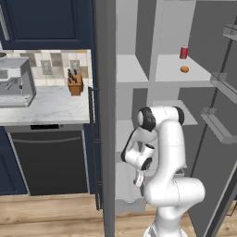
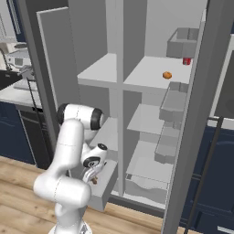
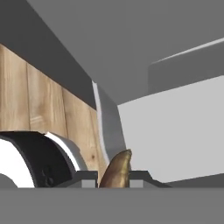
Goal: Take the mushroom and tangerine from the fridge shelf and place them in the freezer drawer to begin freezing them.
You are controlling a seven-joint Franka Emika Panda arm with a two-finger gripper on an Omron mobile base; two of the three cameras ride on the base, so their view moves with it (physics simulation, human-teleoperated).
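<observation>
Wood-plank flooring (image 1: 46, 213) runs under a dark-blue kitchen whose tall fridge (image 1: 109, 115) stands open, its pale-grey interior split into a narrow column and a broader one. Left of it in the left base view, a marble worktop (image 1: 51, 109) carries a steel appliance (image 1: 16, 83) and a wooden knife block (image 1: 75, 84), with a dark oven front (image 1: 48, 159) below. The open fridge door (image 1: 222, 106) bears narrow railed racks.

High in the broader column lies the fridge shelf (image 2: 151, 75). On it the tangerine (image 2: 167, 75) sits near the front edge, well apart from a red can (image 2: 186, 61) that stands upright farther back toward the door side.

Low in the narrow column the freezer drawer (image 2: 106, 185) is pulled out over the floor. The white arm (image 2: 68, 151) folds down from its base so that the hand hangs just above the drawer's open top.

The fingers (image 2: 93, 179) are closed narrowly on the mushroom (image 2: 94, 181), which shows as a small reddish-brown lump between the tips over the drawer. From the hand view the mushroom (image 3: 116, 169) rises as a brown, tapering shape between the two dark tips, with the drawer's pale inner wall (image 3: 175, 131) and curved lip (image 3: 109, 127) beyond it and the floor planks to the left.
</observation>
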